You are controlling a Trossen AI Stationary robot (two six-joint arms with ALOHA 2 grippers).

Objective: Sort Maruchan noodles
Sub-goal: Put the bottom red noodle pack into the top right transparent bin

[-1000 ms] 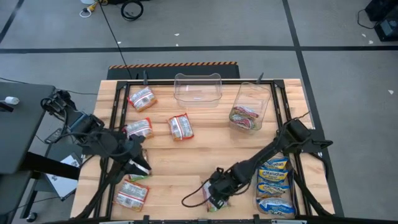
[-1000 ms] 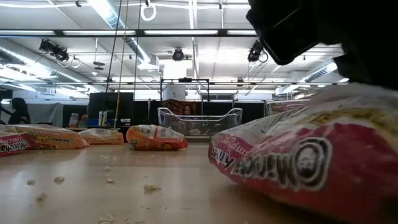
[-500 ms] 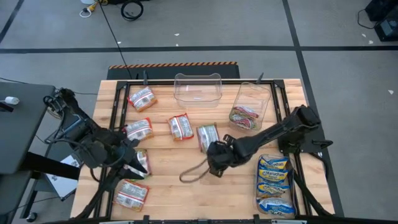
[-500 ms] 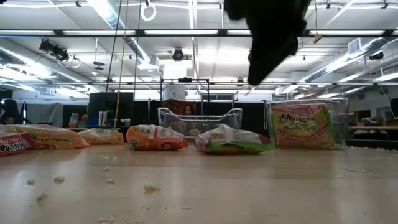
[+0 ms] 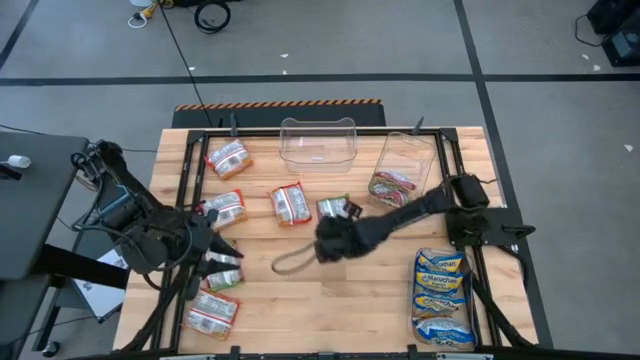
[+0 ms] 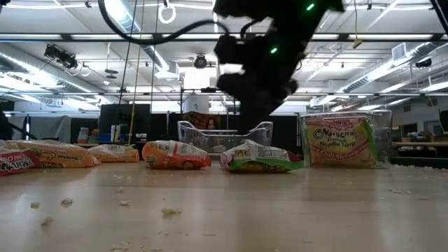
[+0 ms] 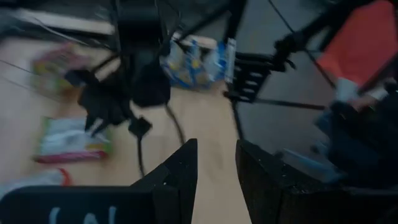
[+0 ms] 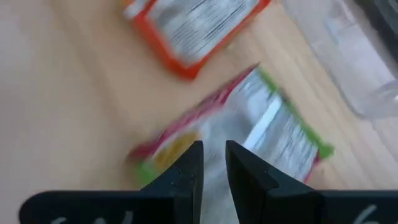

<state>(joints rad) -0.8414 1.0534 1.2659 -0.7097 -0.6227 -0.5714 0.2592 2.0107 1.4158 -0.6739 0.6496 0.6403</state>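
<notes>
Maruchan noodle packets lie flat about the wooden table. A green-and-white packet [image 5: 335, 208] [image 6: 260, 157] [image 8: 249, 130] lies mid-table. My right gripper [image 5: 328, 238] [image 8: 214, 171] hovers just near of it, slanting down, fingers a little apart with nothing between them. Red-and-white packets [image 5: 291, 203] [image 5: 228, 158] [image 5: 225, 205] [image 5: 212, 312] lie to the left. Blue-and-yellow packets [image 5: 440, 280] lie at the right edge. My left gripper [image 5: 215, 250] [image 7: 216, 168] is raised over the table's left side, open and holding nothing, above another green packet [image 5: 222, 280].
An upright clear bin [image 5: 318, 140] stands at the far edge. A second clear bin [image 5: 405, 165] to its right has packets in it. A dark cable loop [image 5: 290, 262] hangs in the air from my right gripper. Crumbs dot the near boards [image 6: 168, 210].
My right gripper has swung from the table's near edge toward the far edge and the middle, rolling its wrist. The green-and-white packet that was with it at the near edge now lies flat mid-table, clear of the fingers. My left wrist has turned a little.
</notes>
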